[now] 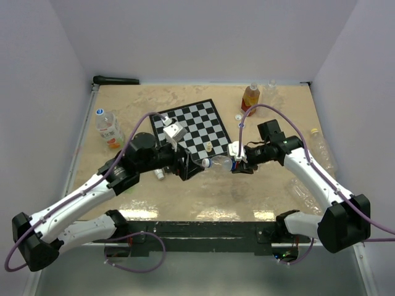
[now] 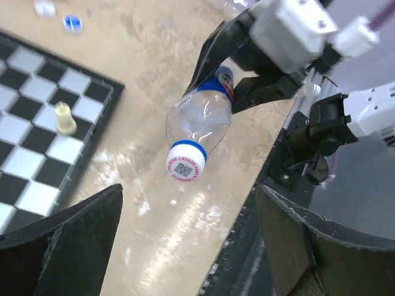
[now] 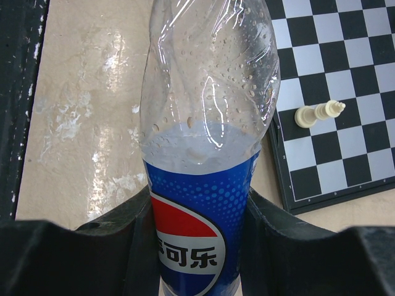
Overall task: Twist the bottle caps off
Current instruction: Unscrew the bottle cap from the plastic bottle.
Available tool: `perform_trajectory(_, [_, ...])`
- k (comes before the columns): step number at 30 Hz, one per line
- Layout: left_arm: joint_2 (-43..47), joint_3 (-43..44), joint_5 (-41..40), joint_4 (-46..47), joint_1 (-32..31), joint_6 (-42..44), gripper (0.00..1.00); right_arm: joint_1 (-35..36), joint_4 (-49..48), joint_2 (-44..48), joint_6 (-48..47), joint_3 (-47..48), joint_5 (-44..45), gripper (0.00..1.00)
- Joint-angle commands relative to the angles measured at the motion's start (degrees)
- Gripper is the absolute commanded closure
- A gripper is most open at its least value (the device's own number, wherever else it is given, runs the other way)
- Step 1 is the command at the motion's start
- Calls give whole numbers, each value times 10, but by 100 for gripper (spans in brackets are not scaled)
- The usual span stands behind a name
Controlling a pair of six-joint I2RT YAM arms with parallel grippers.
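Note:
My right gripper is shut on a clear Pepsi bottle with a blue label, holding it tilted above the table, cap end up. The bottle's white cap, with a printed code on top, is on its neck and points toward my left gripper. The left jaws stand wide open, one on each side of the cap, with the cap a little beyond the fingertips and untouched. In the top view the bottle spans the gap between the left gripper and the right gripper.
The chessboard lies behind the grippers, with a cream piece on it. Loose blue and white caps lie past the board. Other bottles stand at the left and at the back, and others lie along the right side.

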State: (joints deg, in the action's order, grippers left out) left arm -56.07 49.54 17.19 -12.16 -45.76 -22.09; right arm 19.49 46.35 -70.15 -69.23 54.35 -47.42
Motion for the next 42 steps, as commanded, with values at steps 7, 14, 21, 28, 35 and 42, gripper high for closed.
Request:
perform_trajectory(7, [124,-93,100,68,3,461,5,-1,2,-2,-2,12,-3,100])
perform_trajectory(14, [101,-126,121,112,3,546,6,-1,4,-8,-5,12,-4,100])
perform_trajectory(21, [76,-160,136,177,2,546,8,-1,8,-12,-7,13,-3,100])
perform_trajectory(28, [96,-196,123,208,2,538,8,-1,7,-18,-7,13,-1,100])
perform_trajectory(35, [96,-202,122,208,3,534,8,-1,8,-22,-7,12,-1,100])
perform_trajectory(42, [95,-202,122,205,2,533,8,-1,7,-24,-7,12,-1,100])
